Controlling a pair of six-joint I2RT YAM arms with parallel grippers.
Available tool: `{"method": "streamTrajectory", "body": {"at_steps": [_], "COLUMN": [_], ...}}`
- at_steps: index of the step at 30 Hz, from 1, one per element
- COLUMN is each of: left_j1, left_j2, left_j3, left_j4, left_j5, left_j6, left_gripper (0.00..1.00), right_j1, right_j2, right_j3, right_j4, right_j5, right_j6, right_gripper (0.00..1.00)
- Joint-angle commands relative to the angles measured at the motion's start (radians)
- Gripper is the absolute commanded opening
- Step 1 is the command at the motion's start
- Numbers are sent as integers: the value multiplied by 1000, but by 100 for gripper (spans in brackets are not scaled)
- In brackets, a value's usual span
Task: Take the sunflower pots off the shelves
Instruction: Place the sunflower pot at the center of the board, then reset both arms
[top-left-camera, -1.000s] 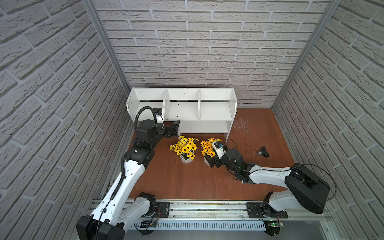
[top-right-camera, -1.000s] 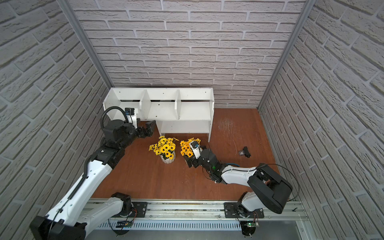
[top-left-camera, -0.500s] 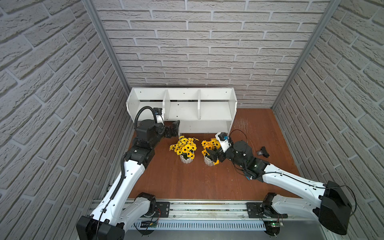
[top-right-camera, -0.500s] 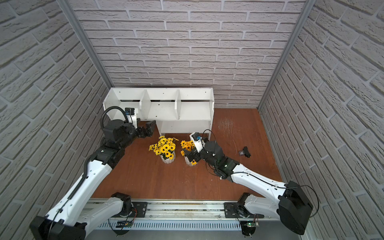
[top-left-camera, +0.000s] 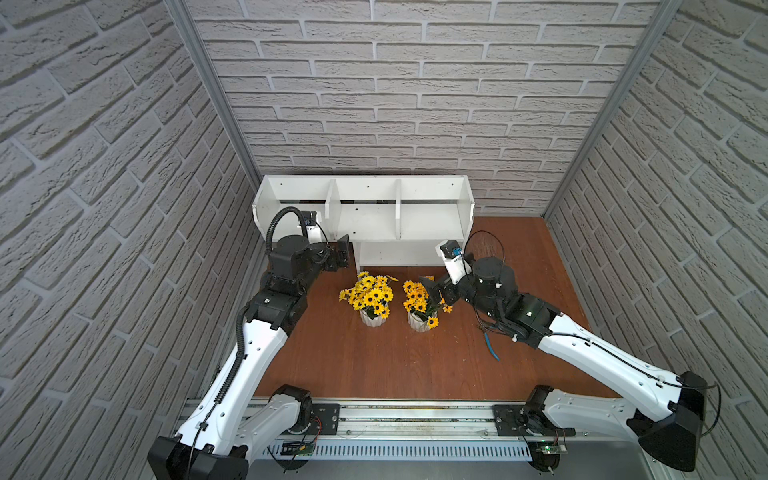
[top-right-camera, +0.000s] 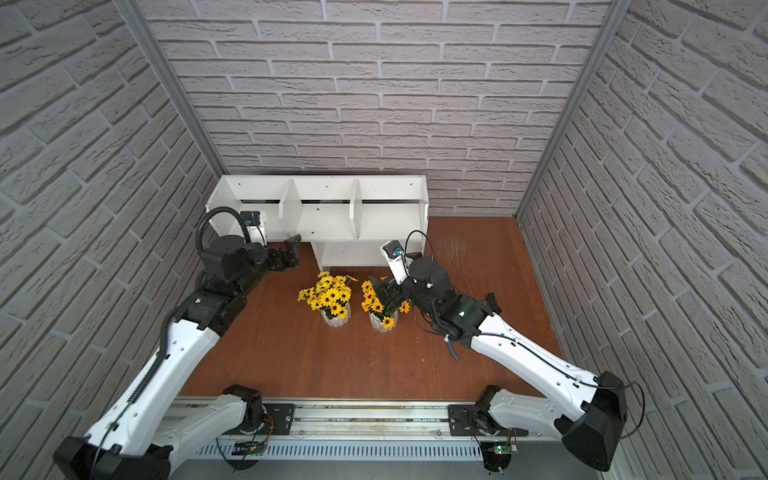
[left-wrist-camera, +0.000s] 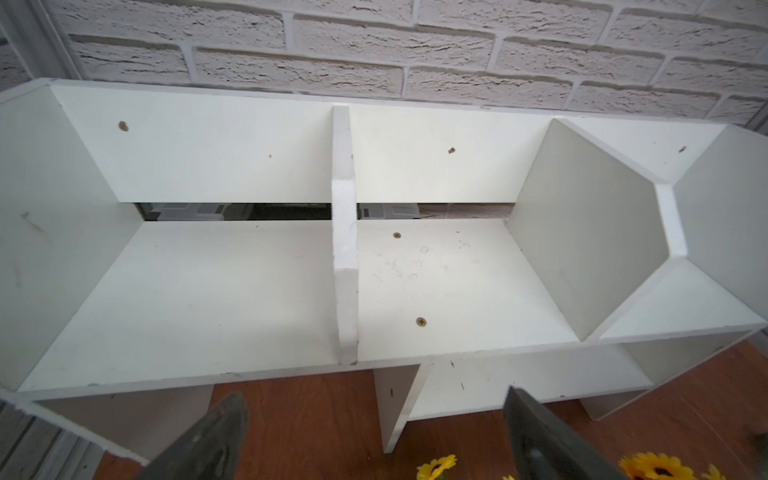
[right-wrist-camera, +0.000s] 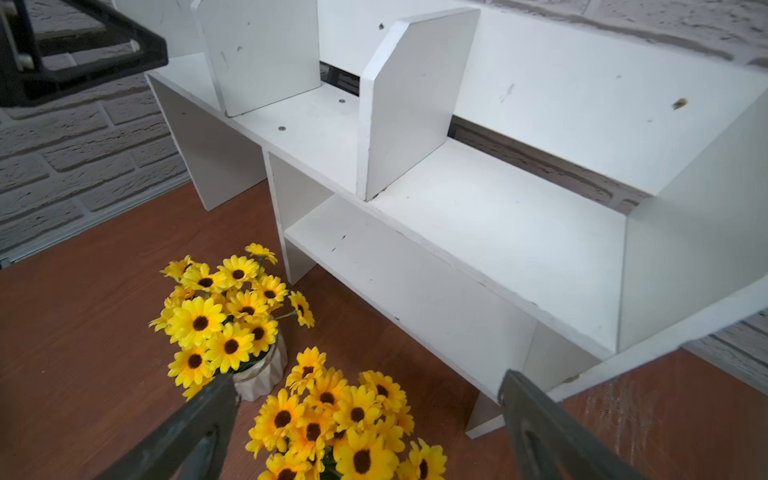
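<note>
Bare shelves (top-left-camera: 365, 216), task apparently finished.

In both top views the bowed pot (top-left-camera: 373, 322) and the second pot (top-left-camera: 417, 323) stand upright side by side on the brown surface (top-left-camera: 374, 365) in front of the shelves. The right gripper (top-left-camera: 432, 291) hovers over the second pot's blooms, and the left gripper (top-left-camera: 343, 257) hangs near the unit's left leg. The left wrist view shows empty compartments and the left gripper (left-wrist-camera: 374, 395) spread wide. The right wrist view shows the right gripper (right-wrist-camera: 368, 380) wide above the flowers, holding nothing. Removal looks done; the next move likely calls for drawing both arms away without brushing petals.
</note>
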Motion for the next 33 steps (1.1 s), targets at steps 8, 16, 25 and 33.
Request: {"method": "streamTrajectory", "body": {"at_steps": [8,16,25,33], "left_j1": [-13,-17,-16,41], "left_j2": [-169,-207,-219,-125], "left_j3": [-116,-355,-627,-703], "left_j4": [77,290,546,682], "left_j5": [-278,-439,-513,-442], "left_j6": [77,104,147,166], "left_gripper": [98,98,98,98], "right_j1": [-265,-431,-615,-686], "right_j2": [-166,-230,-274,-179], "right_j3": [22,-142,-420,-535], "right_j4": [-135,-96,105,299], "right_j5": [1,23,26,13], "right_j6": [17,92,171,217], "right_gripper": [99,99,99,99]}}
